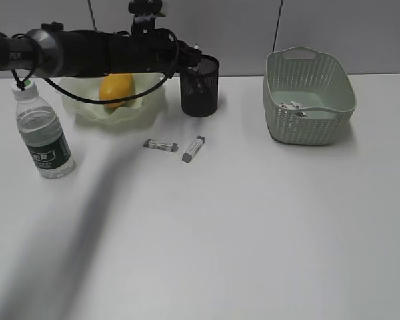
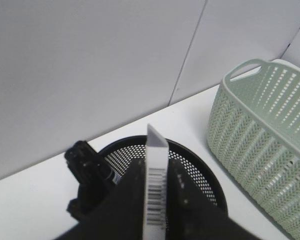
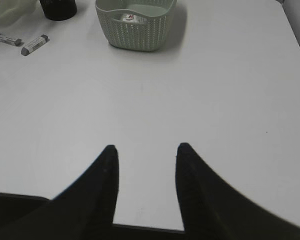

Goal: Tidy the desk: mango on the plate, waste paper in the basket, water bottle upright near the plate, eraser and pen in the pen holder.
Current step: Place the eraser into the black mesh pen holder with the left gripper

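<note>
Left wrist view: left gripper [image 2: 155, 210] clamps a barcoded eraser [image 2: 156, 197] — pen holder [image 2: 200, 172] just beyond the jaws. Right gripper [image 3: 146, 152] hangs open over bare desk [image 3: 215, 100].

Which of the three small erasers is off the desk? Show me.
The barcode-sleeved white eraser clamped in the left claw above the black mesh pen holder; the left grey eraser and right grey eraser lie on the white desk.
</note>
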Controlling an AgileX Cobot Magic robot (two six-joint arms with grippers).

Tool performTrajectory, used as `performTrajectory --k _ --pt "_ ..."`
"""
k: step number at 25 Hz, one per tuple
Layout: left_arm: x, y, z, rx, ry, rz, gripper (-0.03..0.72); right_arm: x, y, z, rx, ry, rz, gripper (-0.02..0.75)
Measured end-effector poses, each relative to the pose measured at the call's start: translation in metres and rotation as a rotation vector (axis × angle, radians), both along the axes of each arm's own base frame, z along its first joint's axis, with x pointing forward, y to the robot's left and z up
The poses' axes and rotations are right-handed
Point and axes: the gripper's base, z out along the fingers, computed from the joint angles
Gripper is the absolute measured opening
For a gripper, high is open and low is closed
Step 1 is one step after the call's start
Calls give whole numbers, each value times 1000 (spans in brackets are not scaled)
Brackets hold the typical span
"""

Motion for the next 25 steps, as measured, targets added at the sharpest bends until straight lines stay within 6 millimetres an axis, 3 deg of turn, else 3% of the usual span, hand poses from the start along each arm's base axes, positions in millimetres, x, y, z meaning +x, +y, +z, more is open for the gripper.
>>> performTrajectory --k 6,8,13,18,21,25 --pt "-3 -3 2 -28 0 -54 104 0 0 0 0 0 0 316" --pt "-4 -4 2 -34 0 -66 157 0 0 0 0 0 0 314" --pt "-7 -7 4 -54 0 -106 372 0 0 0 0 0 0 314" --pt "-7 -4 11 -69 -12 -123 412 0 0 0 0 0 0 314" --pt "-8 1 32 -91 -48 -138 414 0 0 0 0 -1 0 314" --pt "-15 9 83 -112 -142 -141 414 0 0 0 0 -1 0 314"
